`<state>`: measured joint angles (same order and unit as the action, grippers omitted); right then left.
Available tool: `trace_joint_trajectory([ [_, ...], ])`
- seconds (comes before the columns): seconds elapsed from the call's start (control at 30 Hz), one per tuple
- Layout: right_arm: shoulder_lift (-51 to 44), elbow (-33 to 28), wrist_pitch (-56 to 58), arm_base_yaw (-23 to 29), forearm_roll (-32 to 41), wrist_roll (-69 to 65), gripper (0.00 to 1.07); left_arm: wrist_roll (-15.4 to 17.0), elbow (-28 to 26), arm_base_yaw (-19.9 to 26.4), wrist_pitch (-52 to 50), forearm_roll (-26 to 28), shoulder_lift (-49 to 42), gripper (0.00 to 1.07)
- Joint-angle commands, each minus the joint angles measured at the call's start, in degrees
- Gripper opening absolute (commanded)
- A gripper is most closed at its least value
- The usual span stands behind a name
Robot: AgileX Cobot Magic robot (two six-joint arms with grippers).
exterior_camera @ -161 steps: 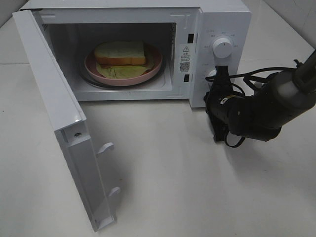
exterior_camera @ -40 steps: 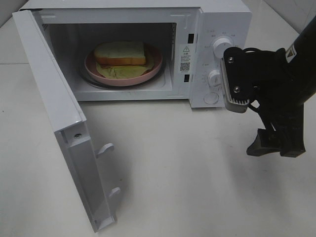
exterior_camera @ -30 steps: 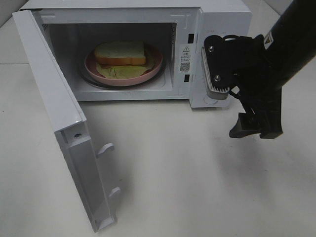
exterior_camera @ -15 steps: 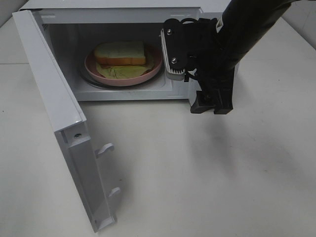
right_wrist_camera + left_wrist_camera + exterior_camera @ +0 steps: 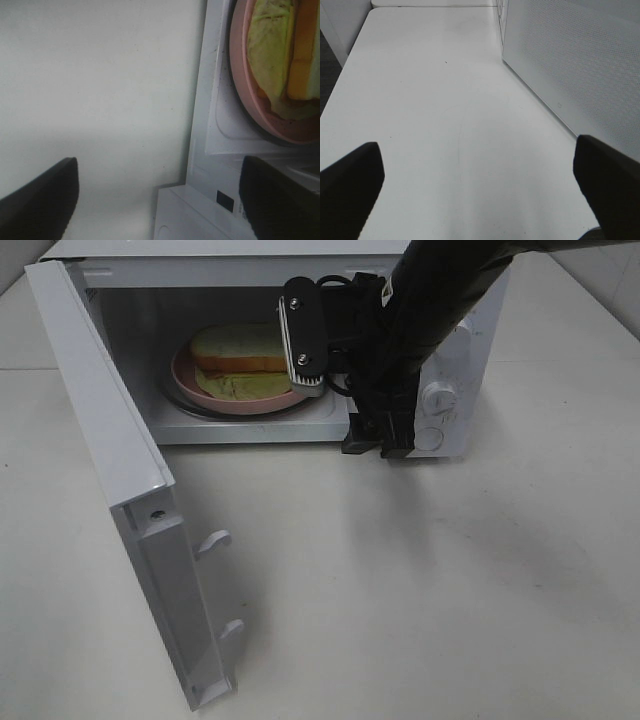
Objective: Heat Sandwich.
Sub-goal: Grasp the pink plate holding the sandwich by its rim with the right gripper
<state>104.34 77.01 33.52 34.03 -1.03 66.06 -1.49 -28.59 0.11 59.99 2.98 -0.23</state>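
The right pincer [image 5: 337, 388] hangs wide open and holds nothing. It is at the mouth of the microwave [image 5: 240, 248], just beside the pink plate [image 5: 250, 405]. The sandwich [image 5: 245, 345] lies on that plate, inside. The door [image 5: 100, 420] stands wide open, so I think it needs shutting. Move slowly and do not bump the plate. The left pincer [image 5: 480, 185] is open too, over the tabletop [image 5: 445, 100].

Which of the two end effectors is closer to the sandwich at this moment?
The right end effector, open in front of the microwave's cavity, near the sandwich. The left end effector is over the table, outside the microwave.
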Motion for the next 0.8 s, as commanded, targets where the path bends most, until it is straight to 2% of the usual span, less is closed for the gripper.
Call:
trace_joint_trajectory([
  [0.03, 2.18, 2.58, -0.74, 0.29, -0.06, 0.69, 0.82, -0.11, 0.34, -0.23, -0.57, 0.06, -1.60, 0.98],
  [0.3, 5.90, 6.25, -1.03, 0.29, 0.06, 0.63, 0.81, -0.11, 0.34, -0.23, -0.57, 0.06, -1.60, 0.98],
  [0.8, 16.10, 16.67, -2.18, 0.97, 0.23, -0.06, 0.80, -0.11, 0.34, -0.23, -0.57, 0.06, -1.60, 0.98],
])
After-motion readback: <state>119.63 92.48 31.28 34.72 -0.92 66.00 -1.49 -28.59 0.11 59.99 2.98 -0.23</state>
